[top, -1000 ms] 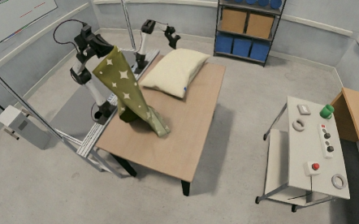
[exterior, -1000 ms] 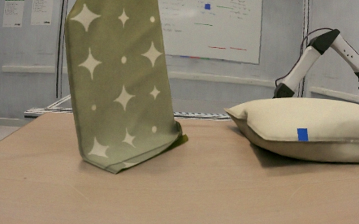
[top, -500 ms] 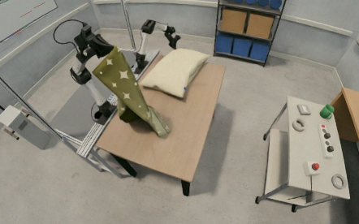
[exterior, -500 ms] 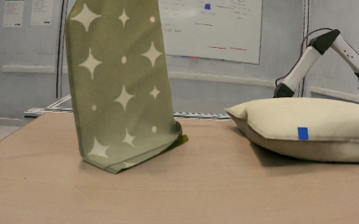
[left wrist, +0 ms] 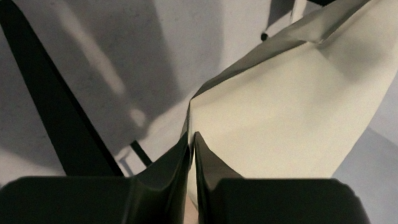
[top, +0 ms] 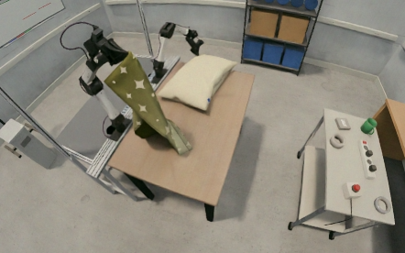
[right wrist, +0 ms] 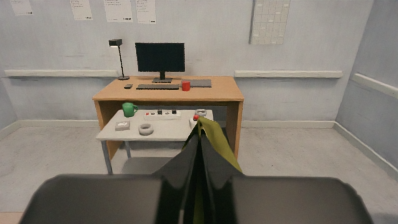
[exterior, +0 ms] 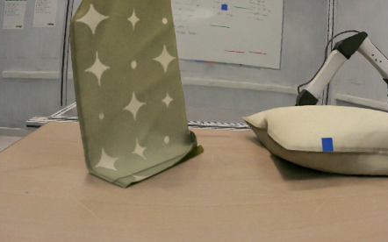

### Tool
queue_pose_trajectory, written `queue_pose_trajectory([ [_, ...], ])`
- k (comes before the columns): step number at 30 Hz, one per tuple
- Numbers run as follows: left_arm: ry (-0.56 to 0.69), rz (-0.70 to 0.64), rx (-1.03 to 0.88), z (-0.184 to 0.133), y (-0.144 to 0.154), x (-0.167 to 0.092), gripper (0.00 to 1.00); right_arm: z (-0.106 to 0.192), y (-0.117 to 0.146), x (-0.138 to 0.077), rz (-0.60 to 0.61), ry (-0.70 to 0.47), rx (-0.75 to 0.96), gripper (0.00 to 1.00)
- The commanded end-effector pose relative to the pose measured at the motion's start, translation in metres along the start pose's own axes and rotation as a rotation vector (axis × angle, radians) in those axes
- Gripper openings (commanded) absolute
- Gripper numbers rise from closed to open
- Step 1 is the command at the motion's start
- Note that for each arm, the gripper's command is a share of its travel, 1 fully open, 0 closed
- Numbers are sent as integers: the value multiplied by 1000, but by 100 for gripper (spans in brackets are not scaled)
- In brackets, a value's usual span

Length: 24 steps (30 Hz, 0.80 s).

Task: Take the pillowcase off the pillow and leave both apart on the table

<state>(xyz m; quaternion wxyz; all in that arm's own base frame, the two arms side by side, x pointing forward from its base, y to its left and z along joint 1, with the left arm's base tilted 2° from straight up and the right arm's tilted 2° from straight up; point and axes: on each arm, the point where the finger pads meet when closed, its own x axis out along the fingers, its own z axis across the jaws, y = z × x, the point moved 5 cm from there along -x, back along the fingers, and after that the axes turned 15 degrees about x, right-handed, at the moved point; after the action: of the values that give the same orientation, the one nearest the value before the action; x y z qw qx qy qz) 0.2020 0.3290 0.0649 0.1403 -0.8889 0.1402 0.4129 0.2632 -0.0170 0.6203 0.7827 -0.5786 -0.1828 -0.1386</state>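
Pillowcase (top: 140, 93) (exterior: 128, 83) (right wrist: 218, 139) in R fingers (top: 127, 56); pillow (top: 198, 80) (exterior: 348, 131) (left wrist: 275, 110) — L's (top: 200, 51) (left wrist: 193, 140)

The exterior view cuts off the pillowcase's (exterior: 130, 88) top and, it seems, the pillow's (exterior: 352, 131) far end.
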Motion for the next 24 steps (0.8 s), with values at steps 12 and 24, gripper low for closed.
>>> queue_pose_trajectory([
  [12, -9, -1, 25, 5, -1, 11, 5, 7, -23, -6, -70, -13, -14, 1],
  [24, -9, -1, 25, 5, -1, 11, 6, 7, -23, -6, -70, -13, -14, 1],
])
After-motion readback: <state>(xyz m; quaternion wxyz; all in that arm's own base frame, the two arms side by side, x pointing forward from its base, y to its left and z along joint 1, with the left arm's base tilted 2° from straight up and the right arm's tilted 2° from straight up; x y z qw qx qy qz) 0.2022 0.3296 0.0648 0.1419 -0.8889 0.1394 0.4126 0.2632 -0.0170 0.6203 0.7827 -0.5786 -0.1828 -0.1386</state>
